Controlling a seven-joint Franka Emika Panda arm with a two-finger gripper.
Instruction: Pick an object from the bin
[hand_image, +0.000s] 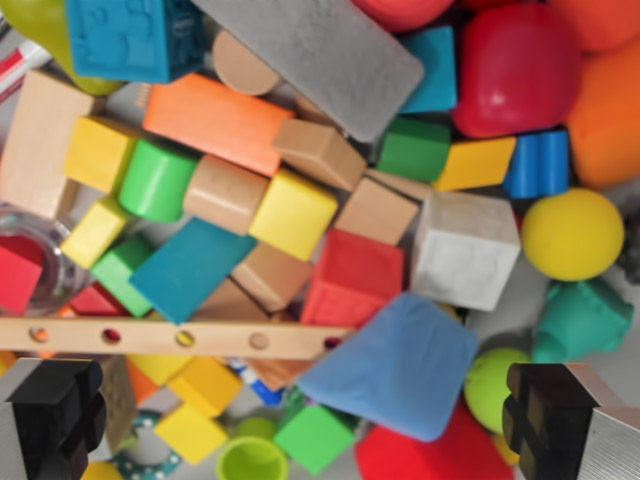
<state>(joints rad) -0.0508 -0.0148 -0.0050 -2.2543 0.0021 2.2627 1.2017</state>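
My end effector (305, 425) hangs open and empty, its fingers spread wide above the crowded bin. Just ahead, between them, lies the blue wedge (395, 365), resting on other toys. It looks soft and light, probably squashy; I would pinch it across its narrower upper end.

Looks like a robot lab test bin, not a playroom: toy blocks (293, 212), foam shapes (400, 365), balls (572, 234) and a drilled wooden strip (170, 338) all dumped together, filling the whole wrist view. Room itself isn't visible.
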